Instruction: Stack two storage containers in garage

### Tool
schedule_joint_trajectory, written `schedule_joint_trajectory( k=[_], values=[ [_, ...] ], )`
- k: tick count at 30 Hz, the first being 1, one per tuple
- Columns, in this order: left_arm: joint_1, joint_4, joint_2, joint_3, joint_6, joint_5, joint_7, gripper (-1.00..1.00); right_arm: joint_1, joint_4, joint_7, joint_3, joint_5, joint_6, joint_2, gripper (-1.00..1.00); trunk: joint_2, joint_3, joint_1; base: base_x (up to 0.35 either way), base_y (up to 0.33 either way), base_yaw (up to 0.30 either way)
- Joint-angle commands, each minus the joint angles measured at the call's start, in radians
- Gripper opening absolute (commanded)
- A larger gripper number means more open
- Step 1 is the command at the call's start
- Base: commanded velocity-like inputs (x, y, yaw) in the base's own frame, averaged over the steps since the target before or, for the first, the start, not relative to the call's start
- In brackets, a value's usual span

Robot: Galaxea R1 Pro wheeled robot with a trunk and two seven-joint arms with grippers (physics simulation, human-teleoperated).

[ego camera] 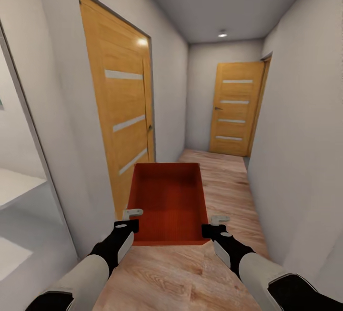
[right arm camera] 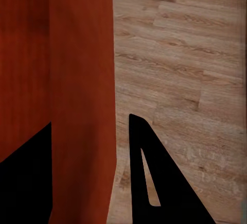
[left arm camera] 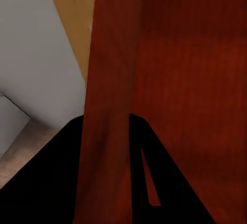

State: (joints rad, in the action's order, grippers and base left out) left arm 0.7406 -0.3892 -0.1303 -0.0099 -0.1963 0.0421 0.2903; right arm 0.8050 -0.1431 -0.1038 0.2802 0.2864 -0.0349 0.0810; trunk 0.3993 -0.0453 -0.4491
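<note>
Narrow hallway, white walls, light wood-plank floor [ego camera: 224, 177]; one wooden door [ego camera: 121, 111] on the left, another [ego camera: 236, 108] at the far end. A red-orange storage container [ego camera: 169, 201] is carried in front of the robot, clear of the floor. Left tool [ego camera: 129, 219] is clamped on its left wall, right tool [ego camera: 216, 223] clamped on its right wall
</note>
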Motion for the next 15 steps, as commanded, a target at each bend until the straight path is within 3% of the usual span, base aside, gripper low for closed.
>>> schedule_joint_trajectory(
  k=[1, 15],
  values=[
    [0.001, -0.005, 0.001, 0.033, -0.009, -0.022, 0.021, -1.00, 0.000, 0.002, -0.043, -0.029, 0.007, -0.005, -0.004, -1.00, 0.001, 0.000, -0.001, 0.290, 0.192, -0.225],
    [0.000, -0.001, 0.001, 0.033, -0.009, -0.022, 0.020, -1.00, 0.000, 0.002, -0.043, -0.029, 0.007, -0.005, -0.005, -1.00, 0.001, 0.000, -0.001, 0.298, 0.178, -0.224]
  ],
)
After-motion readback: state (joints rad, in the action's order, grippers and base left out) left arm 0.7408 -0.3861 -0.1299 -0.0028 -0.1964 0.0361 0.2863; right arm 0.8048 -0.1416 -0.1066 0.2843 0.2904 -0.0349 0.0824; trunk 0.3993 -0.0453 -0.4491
